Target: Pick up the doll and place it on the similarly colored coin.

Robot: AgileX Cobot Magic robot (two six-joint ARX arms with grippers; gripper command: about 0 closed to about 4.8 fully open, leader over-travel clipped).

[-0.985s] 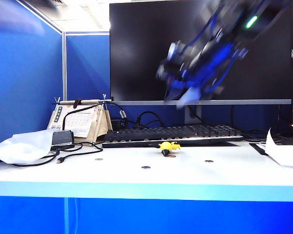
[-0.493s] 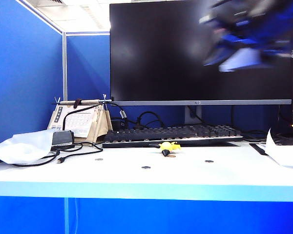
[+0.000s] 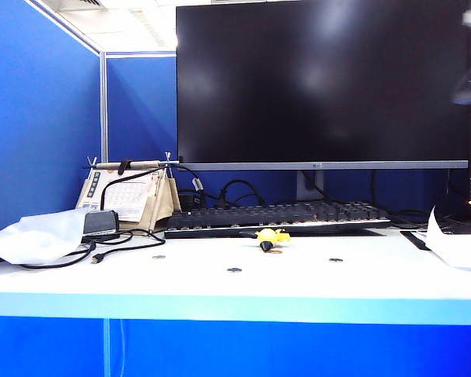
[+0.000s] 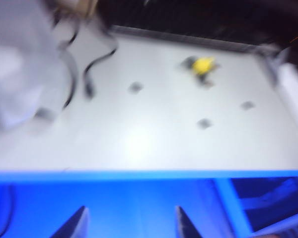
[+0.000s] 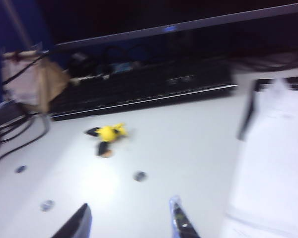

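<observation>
A: What is seen on the tabletop [image 3: 314,283]?

B: A monitor [image 3: 322,82] and a keyboard [image 3: 275,216] are seen at the back. The doll [image 3: 271,236] is laid in front of the keyboard, on the coin [image 3: 276,251].

A: And the grippers?

B: The left gripper [image 4: 130,225] is held off the tabletop's front edge, fingers [image 4: 74,225] spread. The right gripper [image 5: 130,220] is drawn back, well away from the doll, fingers [image 5: 179,220] apart; nothing is held.

an office cubicle: blue partition walls [image 3: 39,118], a monitor [image 3: 322,82], keyboard [image 3: 275,216] on a white desk [image 3: 220,287].
</observation>
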